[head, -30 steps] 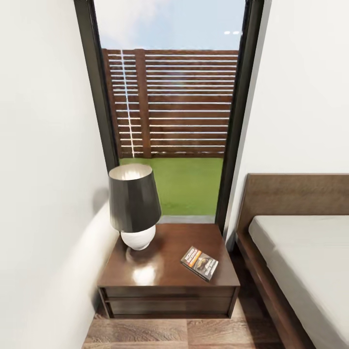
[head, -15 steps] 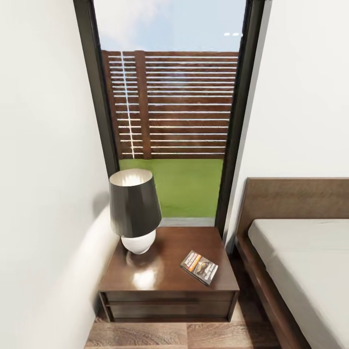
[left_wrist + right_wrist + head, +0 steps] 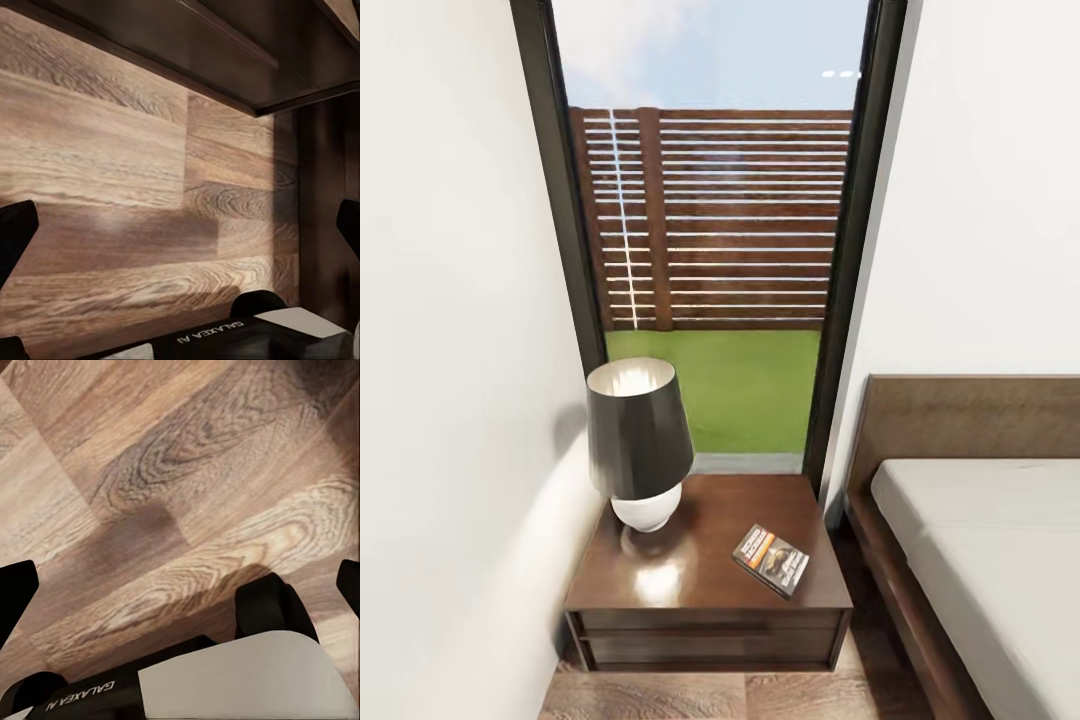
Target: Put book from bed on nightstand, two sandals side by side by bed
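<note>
A: Already the small dark paperback book (image 3: 771,560) lies flat near the front right corner of the glossy dark-brown nightstand (image 3: 690,590), beside the black-shaded lamp (image 3: 638,440).

B: Risk?

A: Corner perch; a bump could tip it floorward. Drawers shut, contents hidden. Left pincer (image 3: 180,225) and right pincer (image 3: 180,585) spread wide, empty, over plank floor (image 3: 150,472).

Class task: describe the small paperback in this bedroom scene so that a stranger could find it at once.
Start at the tall dark-framed window; below it stands a low glossy dark-brown wooden nightstand. Lying flat near its front right corner, towards the bed, is the thin dark paperback book. Unlike the black-shaded white-based lamp beside it, it has an orange-and-white title band.
</note>
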Robot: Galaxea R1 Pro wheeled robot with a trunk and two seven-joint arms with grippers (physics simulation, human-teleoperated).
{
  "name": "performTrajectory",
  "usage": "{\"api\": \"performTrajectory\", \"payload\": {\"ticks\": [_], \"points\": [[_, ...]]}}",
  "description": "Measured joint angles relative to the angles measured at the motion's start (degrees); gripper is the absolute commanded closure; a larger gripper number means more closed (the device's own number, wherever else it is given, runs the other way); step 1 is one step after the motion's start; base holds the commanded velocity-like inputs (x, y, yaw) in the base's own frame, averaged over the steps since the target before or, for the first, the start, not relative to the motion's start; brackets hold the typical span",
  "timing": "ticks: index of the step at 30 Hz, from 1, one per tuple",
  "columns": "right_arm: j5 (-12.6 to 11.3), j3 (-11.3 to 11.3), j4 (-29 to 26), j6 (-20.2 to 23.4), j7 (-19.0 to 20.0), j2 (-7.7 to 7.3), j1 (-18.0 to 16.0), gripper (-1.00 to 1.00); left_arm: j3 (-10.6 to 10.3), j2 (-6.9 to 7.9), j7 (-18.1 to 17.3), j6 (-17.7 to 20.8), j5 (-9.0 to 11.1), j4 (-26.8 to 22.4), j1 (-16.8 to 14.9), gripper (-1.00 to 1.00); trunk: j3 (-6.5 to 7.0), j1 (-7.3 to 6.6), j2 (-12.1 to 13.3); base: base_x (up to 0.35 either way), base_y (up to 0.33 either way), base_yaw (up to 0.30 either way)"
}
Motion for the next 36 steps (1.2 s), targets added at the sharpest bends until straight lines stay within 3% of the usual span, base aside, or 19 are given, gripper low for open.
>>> {"api": "performTrajectory", "payload": {"ticks": [6, 10, 24, 36], "points": [[1.87, 0.38, 0.0, -1.38, -0.16, 0.04, 1.17, -1.0, -0.36, 0.0, 2.94, -1.8, -3.06, 0.83, -0.02, -1.0, 1.08, -1.32, 2.41, 0.0, 0.0, 0.0], [3.47, 0.5, 0.01, -3.12, -0.39, 0.3, 2.12, -1.0, -0.4, 0.0, 4.69, -2.7, -3.99, 1.83, 0.0, -1.0, 1.79, -2.2, 4.01, 0.0, 0.0, 0.0], [4.72, 0.59, 0.01, -6.92, -0.55, 0.56, 5.58, -1.0, -0.5, 0.61, 12.45, -3.97, -4.51, 6.33, 0.02, -1.0, 4.31, -5.27, 9.63, 0.0, 0.0, 0.0], [4.82, 0.59, 0.02, -6.93, -0.74, 0.61, 7.22, -1.0, -0.73, 0.47, 25.63, -4.03, -4.59, 10.01, 0.05, -1.0, 6.46, -7.91, 14.44, 0.0, 0.0, 0.0]]}}
